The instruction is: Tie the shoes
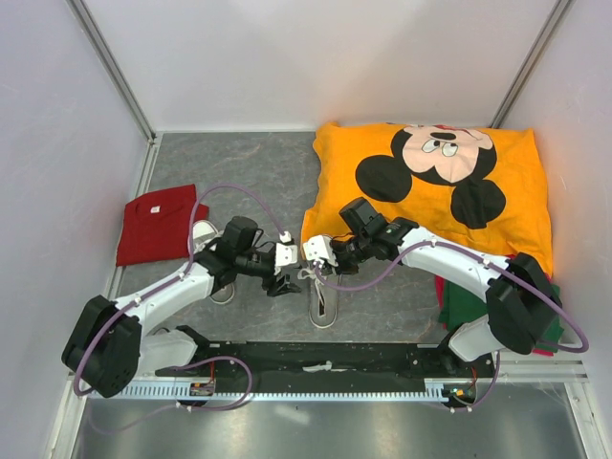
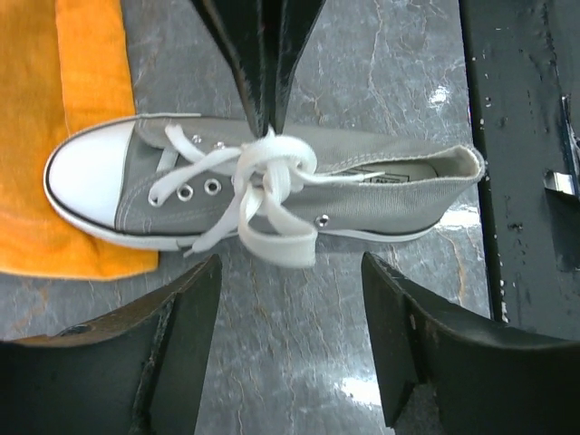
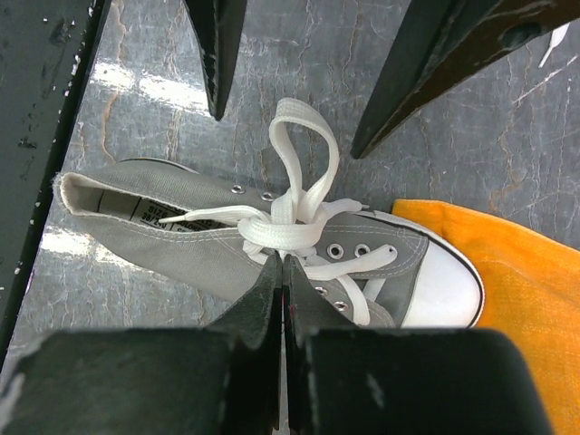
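Note:
One grey shoe [image 1: 323, 301] stands upright between my two grippers, with its white toe cap [image 2: 86, 186] towards the orange cloth. Its white laces [image 2: 267, 181] are wound into a loose knot, and one loop [image 3: 304, 136] sticks out in the air towards the left gripper. My right gripper [image 3: 282, 260] is shut, its tips pinching lace right at the knot. My left gripper [image 2: 290, 276] stands open just short of that loop, with only bare table between its fingers. The other shoe [image 1: 204, 232] is partly hidden under my left arm.
A large orange Mickey Mouse cloth [image 1: 430, 182] covers the back right and reaches the shoe's toe. A red cloth [image 1: 158, 225] lies at the left, and green and red cloths [image 1: 459, 306] at the right. The black base rail [image 1: 325, 359] runs along the near edge.

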Motion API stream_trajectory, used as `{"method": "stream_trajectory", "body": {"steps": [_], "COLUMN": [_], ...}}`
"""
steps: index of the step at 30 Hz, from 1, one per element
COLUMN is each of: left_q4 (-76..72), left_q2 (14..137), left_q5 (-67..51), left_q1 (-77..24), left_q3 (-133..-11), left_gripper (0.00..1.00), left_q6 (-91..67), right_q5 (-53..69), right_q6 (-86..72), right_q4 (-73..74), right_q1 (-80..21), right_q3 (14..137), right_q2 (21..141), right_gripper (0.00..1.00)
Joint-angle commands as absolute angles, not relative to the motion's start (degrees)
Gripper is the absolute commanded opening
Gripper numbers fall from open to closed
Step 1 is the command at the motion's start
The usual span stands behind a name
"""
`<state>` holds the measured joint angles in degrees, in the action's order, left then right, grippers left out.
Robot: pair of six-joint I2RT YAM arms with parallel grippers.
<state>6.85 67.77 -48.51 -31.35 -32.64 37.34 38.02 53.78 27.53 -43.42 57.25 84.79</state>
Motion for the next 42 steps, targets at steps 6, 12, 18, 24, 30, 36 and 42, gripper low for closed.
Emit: {"method": "stream_trajectory", "body": {"steps": [6,12,18,24,30,36,42], "left_q4": [-5.18,-5.80,-3.26,-0.62,2.90,3.08,0.71], "left_q2": [67.33,67.32,66.45,64.07,63.37,65.21,68.11], "left_q5": [-46.49,-47.98,-47.29,-46.49,-47.02,-46.76,-48.16], "left_q1": [-34.28,-34.63,-34.54,-32.61,-31.46,-30.41,-30.23], "left_q3": [-32.35,-31.55,-31.11,-30.50,-30.41,-31.02,-32.16], "left_gripper": [0.61,0.32,0.05,0.02,0.01,0.02,0.02], "left_q6": [33.22,34.89,37.70,39.55,42.36,42.98,41.75], "right_q5": [39.11,38.85,37.44,35.77,34.98,34.72,35.24], "right_q6": [54.05,53.70,53.88,54.05,54.40,55.02,54.67], "right_q4": [27.42,27.42,27.95,28.74,29.35,30.32,30.41], "right_q1": [-43.86,-43.86,-43.86,-43.24,-42.01,-40.52,-40.25], "right_q3": [57.13,56.43,54.93,51.24,48.69,47.20,46.58], "right_q2": [83.06,82.27,80.86,77.52,76.11,75.24,74.97], "right_gripper": [0.00,0.00,0.00,0.00,0.00,0.00,0.00]}}
